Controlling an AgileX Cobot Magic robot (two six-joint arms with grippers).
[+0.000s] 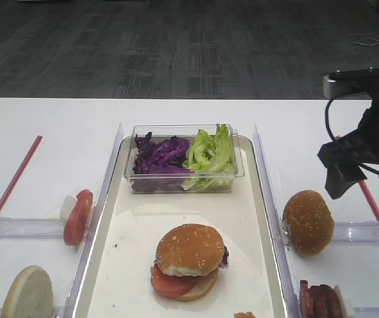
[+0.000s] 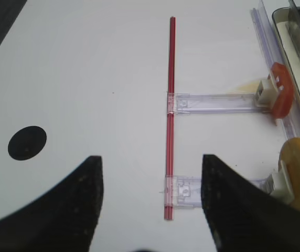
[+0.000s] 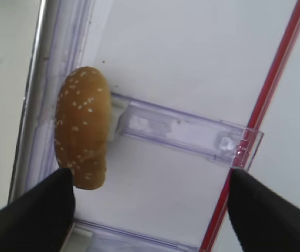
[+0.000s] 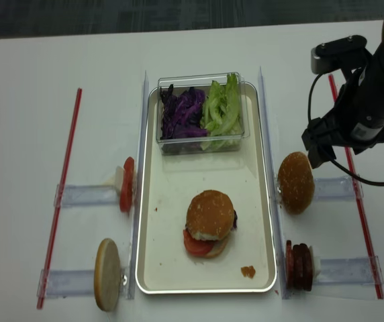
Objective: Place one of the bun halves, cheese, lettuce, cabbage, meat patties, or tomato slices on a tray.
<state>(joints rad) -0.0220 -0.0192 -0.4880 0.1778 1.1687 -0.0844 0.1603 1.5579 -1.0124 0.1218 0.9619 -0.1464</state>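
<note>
1. The right gripper [image 3: 150,210] hangs above the surface [image 1: 44,132] to the right of the tray [image 4: 153,268], its jaws wide apart and empty.
2. In the right wrist view a sesame bun [image 3: 82,126] stands on edge against a clear holder [image 3: 181,131]. Its lower end lies just beside the left jaw tip, off to the left of the gap rather than centred in it.
3. The high views put the same bun just outside the tray's right rim, with the gripper above and to its right, apart from it.
4. The high views alone show the tray's load: a tub [image 4: 202,111] holding cabbage [image 4: 182,113] and lettuce [image 4: 222,107], and a stacked burger [image 4: 209,221] with a tomato slice [image 4: 195,243] under its top bun.
5. They also show meat patties [image 4: 298,266] on edge at the lower right, outside the tray.
6. The left gripper [image 2: 152,210] appears only in its own wrist view, jaws apart and empty, over a red strip [image 2: 169,115].
7. That view shows another tomato slice [image 2: 281,97] and a pale bun half [image 2: 299,173] on holders at its right edge, well clear of the jaws.
</note>
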